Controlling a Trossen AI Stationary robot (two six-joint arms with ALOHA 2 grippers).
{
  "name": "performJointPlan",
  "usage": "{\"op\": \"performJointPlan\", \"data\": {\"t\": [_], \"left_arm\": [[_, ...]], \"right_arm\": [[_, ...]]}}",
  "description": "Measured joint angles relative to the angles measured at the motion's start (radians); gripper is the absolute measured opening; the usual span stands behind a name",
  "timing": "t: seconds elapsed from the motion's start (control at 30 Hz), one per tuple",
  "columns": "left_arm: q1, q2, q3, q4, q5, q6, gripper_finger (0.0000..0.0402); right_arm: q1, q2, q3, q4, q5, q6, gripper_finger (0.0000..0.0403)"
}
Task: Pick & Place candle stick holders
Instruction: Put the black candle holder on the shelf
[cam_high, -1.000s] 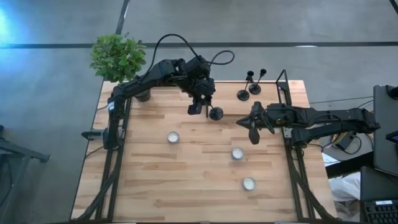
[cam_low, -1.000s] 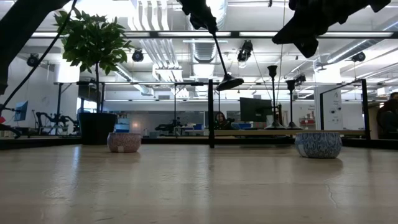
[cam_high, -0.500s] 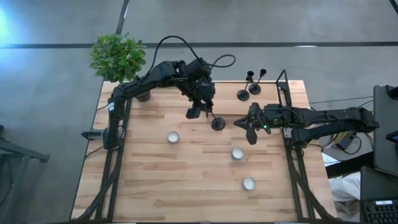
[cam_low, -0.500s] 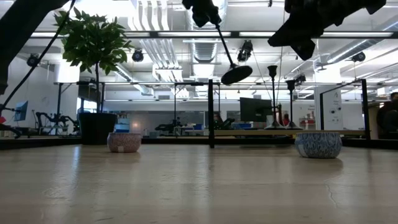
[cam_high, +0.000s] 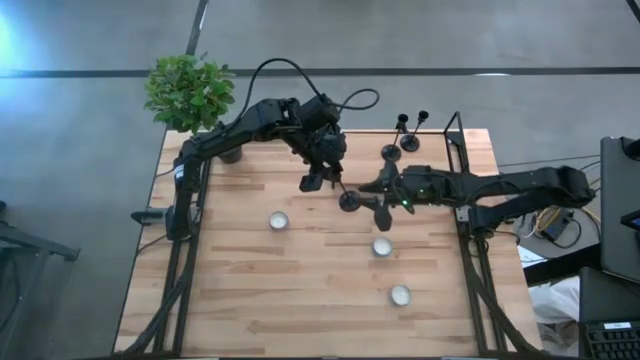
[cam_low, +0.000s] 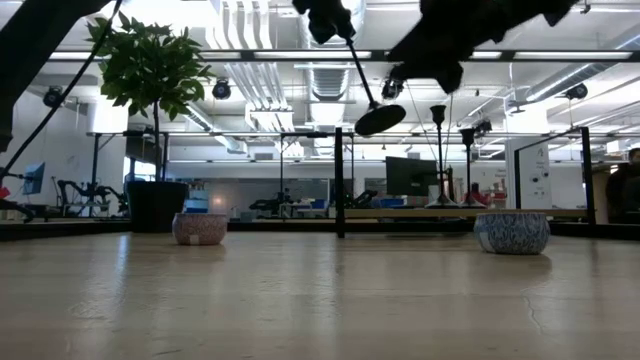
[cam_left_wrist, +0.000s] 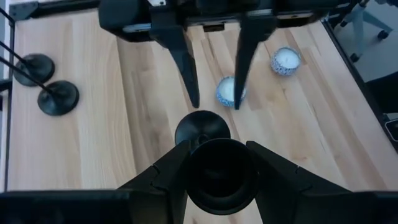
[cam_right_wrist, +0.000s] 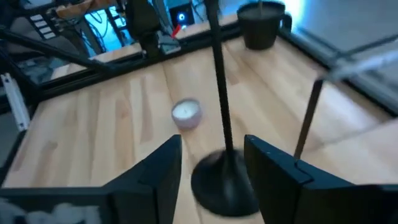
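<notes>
The left gripper (cam_high: 325, 168), just above the centre of the high view, was clamped on the cup end of a candlestick holder (cam_high: 341, 190), held clear of the wooden table (cam_high: 230, 290). The holder's stem slanted down and to the right from the fingers, its round base hanging at the lower end, as the low view showed near the top centre (cam_low: 380, 119).

The right gripper (cam_high: 380, 200) sat immediately right of that base, its fingers parted with the base between them in the right wrist view (cam_right_wrist: 225, 180), not visibly touching. So the handover turned on this: the stem ran away from the right claw, toward the left arm.

Two more candlestick holders (cam_high: 400, 145) stood upright at the upper right of the table.
</notes>
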Motion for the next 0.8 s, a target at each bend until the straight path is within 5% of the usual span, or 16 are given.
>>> {"op": "performJointPlan", "data": {"t": [0.2,0.8], "left_arm": [[0.0,0.0,0.0,-0.015,0.0,-0.011,0.0149],[0.0,-0.001,0.0,-0.015,0.0,-0.008,0.0149]], "right_arm": [[-0.002,0.082,0.12,-0.046,0.102,-0.074,0.0169],[-0.003,0.312,0.397,-0.206,0.098,-0.1,0.0109]]}}
